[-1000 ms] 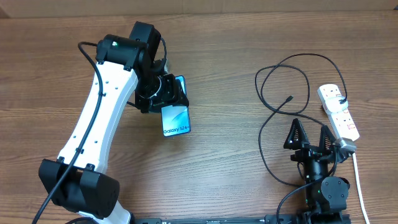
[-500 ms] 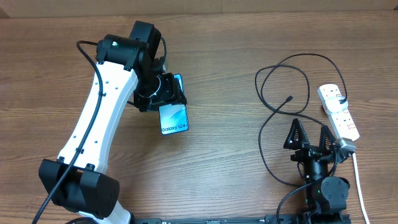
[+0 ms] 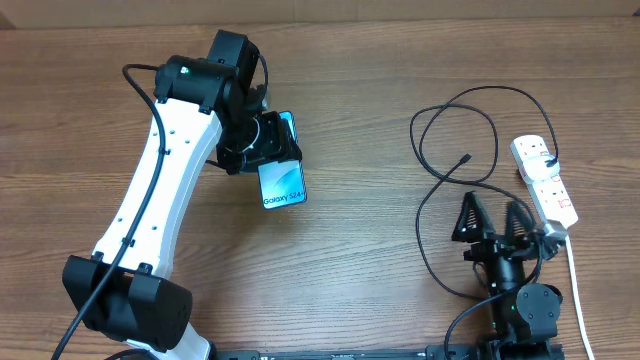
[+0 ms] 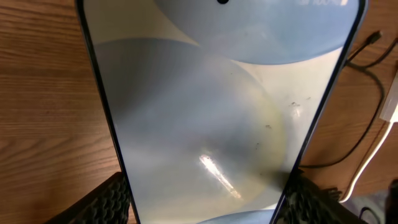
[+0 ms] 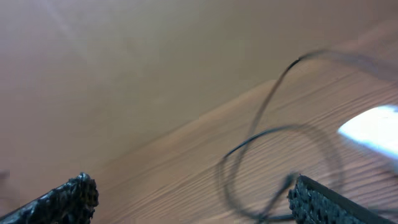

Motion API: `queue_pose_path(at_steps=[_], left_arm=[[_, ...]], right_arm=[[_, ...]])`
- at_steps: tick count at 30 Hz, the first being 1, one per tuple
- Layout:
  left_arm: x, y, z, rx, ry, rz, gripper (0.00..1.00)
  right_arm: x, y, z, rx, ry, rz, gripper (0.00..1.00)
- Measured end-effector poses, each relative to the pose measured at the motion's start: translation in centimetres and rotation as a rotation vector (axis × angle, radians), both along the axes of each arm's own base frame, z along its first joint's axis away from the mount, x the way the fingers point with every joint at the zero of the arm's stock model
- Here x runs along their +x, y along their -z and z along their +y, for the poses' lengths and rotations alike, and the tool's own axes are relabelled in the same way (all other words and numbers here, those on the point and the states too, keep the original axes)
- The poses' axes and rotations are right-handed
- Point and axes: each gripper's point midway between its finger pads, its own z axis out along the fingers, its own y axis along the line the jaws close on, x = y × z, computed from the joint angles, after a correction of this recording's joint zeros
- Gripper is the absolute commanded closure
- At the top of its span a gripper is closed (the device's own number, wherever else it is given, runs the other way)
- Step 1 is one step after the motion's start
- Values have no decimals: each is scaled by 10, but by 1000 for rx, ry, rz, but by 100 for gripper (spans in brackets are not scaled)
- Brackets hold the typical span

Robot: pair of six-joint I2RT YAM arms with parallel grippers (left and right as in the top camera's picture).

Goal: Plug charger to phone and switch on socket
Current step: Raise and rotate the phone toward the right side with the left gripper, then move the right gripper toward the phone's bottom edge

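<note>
- Over the left half of the tabletop [image 3: 360, 285], the left claw [image 3: 266, 150] is clamped on the phone [image 3: 283, 183] by its long edges, with the screen up. The phone looks tilted off the wood.
- The edges are smooth. A quick swing, or a hard push from the plug, could slide the phone out of the grip.
- Right of centre, the charger cable [image 3: 419, 225] lies in loose loops. Its connector tip [image 3: 466, 158] is free and well apart from the phone.
- The tip is thin and could be pinched crooked, which would jam it at the port.
- Farther right, the right claw [image 3: 495, 218] stands apart and empty, near the loops and just beside the power strip [image 3: 545, 180].
- Reaching in could snag a loop, or nudge the strip by its white cord [image 3: 577, 290].
</note>
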Motion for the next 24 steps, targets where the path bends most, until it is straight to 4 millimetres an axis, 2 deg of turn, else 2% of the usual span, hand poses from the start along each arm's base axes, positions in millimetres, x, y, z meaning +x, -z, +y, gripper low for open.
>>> queue_pose_path(at_steps=[5, 9, 11, 19, 24], left_arm=[[1, 0, 0, -4, -32, 6, 53], [2, 0, -1, -6, -60, 13, 53], [2, 0, -1, -6, -72, 18, 53], [3, 1, -1, -9, -128, 37, 53], [7, 11, -2, -3, -150, 67, 53]], right_arm=[[-10, -2, 48, 206, -284, 34, 0], [-31, -2, 89, 393, -544, 126, 0], [-39, -2, 100, 441, -620, 165, 0], [-53, -2, 114, 519, -727, 231, 0], [-54, 1, 117, 531, -742, 258, 1]])
